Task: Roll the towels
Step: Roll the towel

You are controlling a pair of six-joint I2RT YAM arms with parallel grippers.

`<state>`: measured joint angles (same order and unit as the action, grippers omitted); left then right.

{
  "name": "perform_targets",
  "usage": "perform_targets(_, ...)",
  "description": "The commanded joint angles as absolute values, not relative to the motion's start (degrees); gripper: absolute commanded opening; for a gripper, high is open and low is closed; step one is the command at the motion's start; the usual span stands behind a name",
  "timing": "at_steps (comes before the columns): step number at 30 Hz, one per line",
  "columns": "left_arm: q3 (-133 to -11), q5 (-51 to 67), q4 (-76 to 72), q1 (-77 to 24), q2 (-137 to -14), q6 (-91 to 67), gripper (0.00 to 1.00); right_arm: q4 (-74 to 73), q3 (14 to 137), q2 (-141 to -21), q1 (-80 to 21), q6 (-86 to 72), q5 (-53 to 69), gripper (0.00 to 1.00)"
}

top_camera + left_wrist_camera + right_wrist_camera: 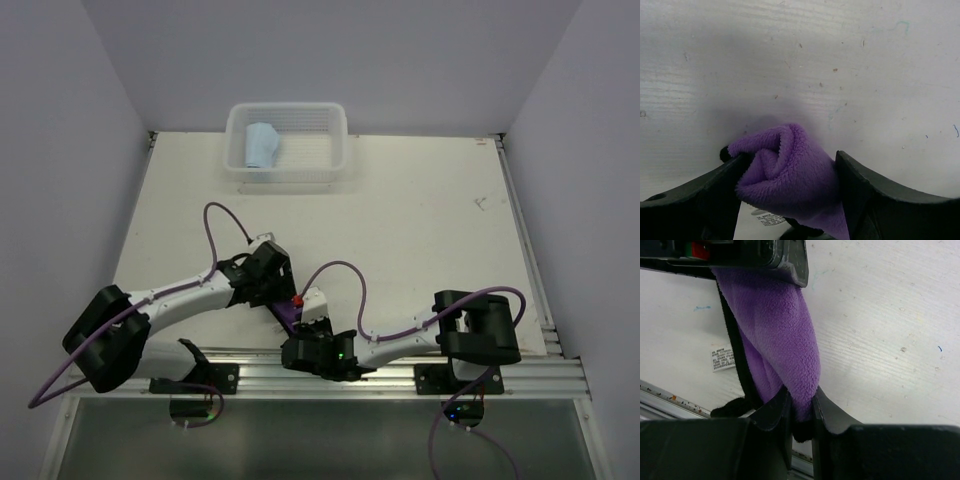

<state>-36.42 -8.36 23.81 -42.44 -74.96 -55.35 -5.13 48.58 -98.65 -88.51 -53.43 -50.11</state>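
Your left pincer point(790, 160) is clamped on the bunched, part-rolled end of the purple towel point(790, 175). Your right pincer point(801, 395) pinches the other end, with the cloth stretched between them by the near edge of the desk point(430, 230). Wind with even tension and no slack, so the layers sit tight. The blue towel point(262, 145) lies in the basket point(340, 150).

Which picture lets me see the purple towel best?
The right wrist view: the purple towel runs across it, down into the right pincer, its black edge showing. The left wrist view shows only a bunched end in the left pincer. The top view shows just a tiny sliver.
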Motion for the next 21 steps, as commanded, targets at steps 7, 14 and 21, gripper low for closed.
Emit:
perform_targets(7, -38.0, -11.1, 22.1, -41.9, -78.4, -56.3, 0.69, -4.6, 47.5, -98.7, -89.5, -53.7, -54.9, 0.0)
perform_targets(14, -39.4, -8.8, 23.9, -42.0, -77.8, -56.2, 0.73, -14.0, 51.5, -101.0, -89.9, -59.5, -57.8, 0.0)
perform_targets(21, -43.6, -10.6, 31.4, -42.0, -72.8, -54.8, 0.8, -13.5, 51.3, -101.1, -89.9, -60.2, -56.8, 0.0)
